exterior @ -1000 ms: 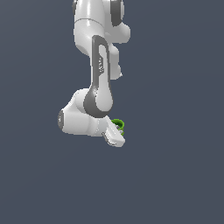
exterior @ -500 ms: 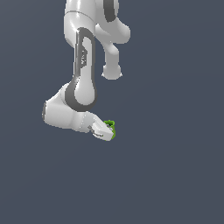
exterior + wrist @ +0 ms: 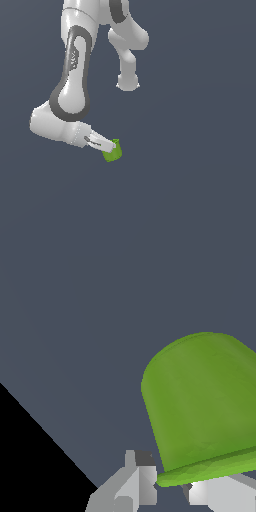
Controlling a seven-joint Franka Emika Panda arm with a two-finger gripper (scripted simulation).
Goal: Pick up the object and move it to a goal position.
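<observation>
Panda arm (image 3: 75, 75): bent low at the exterior view's left, wrist angled down toward the exterior view's right.

Fingers (image 3: 106, 146): closed onto the green cup, clamped at its rim end; one finger (image 3: 131, 483) and its partner seen at either side of the rim in the wrist view.

Green cup (image 3: 113, 151): held at the fingertips, tilted, apparently clear of any surface.

Progress, judged: pick-up done; carry to the goal left, with release if required.

Not determinable: goal position, unmarked in either view; table surface, indistinguishable from plain grey background; cup's hollow interior, turned away; cup cut off at the wrist picture's edge; black area in that view, unidentified.
</observation>
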